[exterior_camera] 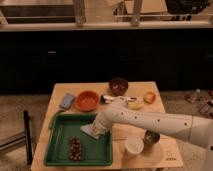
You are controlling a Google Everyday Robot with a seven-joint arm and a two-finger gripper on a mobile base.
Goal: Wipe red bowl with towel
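Although the gripper (pixel 102 128) sits low against the towel (pixel 91 131) inside the green tray (pixel 62 133), apparently to lift it, its grip cannot be told, and the red bowl (pixel 86 100) stands just beyond the tray.

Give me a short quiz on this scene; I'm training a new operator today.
1. True or false: the towel lies inside the green tray.
2. Where is the red bowl? A) in the tray B) on the table, behind the tray C) on the floor
3. Short answer: which thing is the gripper at?

Key: 1 true; 2 B; 3 the towel, at the tray's back right.
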